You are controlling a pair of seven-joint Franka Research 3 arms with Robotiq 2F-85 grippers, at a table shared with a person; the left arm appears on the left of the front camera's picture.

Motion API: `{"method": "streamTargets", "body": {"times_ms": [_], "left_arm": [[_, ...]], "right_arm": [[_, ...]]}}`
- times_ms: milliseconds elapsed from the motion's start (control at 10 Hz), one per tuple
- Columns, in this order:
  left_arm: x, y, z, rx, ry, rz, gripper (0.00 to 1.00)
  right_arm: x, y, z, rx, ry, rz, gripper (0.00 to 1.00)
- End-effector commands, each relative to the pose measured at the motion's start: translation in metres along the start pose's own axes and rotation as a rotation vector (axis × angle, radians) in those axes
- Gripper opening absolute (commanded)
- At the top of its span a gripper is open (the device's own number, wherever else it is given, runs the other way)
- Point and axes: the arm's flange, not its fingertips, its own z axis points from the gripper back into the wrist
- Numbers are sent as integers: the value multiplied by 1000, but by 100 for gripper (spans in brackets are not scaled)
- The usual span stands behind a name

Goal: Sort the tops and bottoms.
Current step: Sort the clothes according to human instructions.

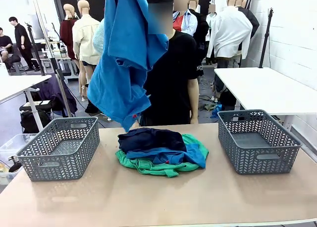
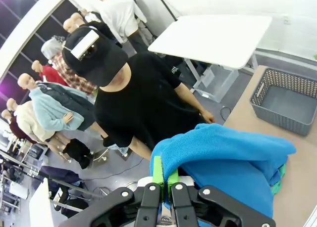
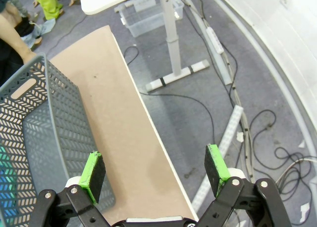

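One shirt hangs from the left gripper [image 2: 165, 186]: its green pads [image 2: 157, 168] are pinched tight on a fold of the bright blue shirt [image 2: 233, 158], held high above the table [image 1: 148, 202]. From that pinch the cloth drops straight down, so its long axis is upright. Its lowest corner dangles just over the far edge of the table, in front of the person [image 1: 173, 78] standing there.

The relation that matters is sideways. The left basket [image 1: 59, 148] sits below and to the left of that dangling corner, near it, while the right basket [image 1: 257, 140] is well apart, past the pile in the middle. Which basket takes tops I cannot tell from here. Judging by reach, the left one is the shorter trip for this arm, and the shirt would need to travel left and down so that its hanging tail goes in first.

The pile holds the rest: navy trousers [image 1: 148, 138] on top, a second blue shirt [image 1: 181, 155] under them at the right, and green shorts [image 1: 148, 166] at the bottom, all touching. The right gripper [image 3: 156, 170] is spread wide with nothing between its pads. It hovers over the right edge of the table just beside the right basket, nearer to that basket than to the pile.
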Motion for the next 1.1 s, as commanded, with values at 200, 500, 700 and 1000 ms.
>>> {"method": "streamTargets", "body": {"times_ms": [200, 500, 700, 1000], "left_arm": [[2, 2, 5, 16, -5, -2, 0], [2, 2, 5, 16, -5, -2, 0], [2, 2, 5, 16, -5, -2, 0], [2, 2, 5, 16, -5, -2, 0]], "right_arm": [[0, 0, 1, -2, 2, 11, 100], [0, 0, 1, -2, 2, 11, 100], [0, 0, 1, -2, 2, 11, 100], [0, 0, 1, -2, 2, 11, 100]]}}
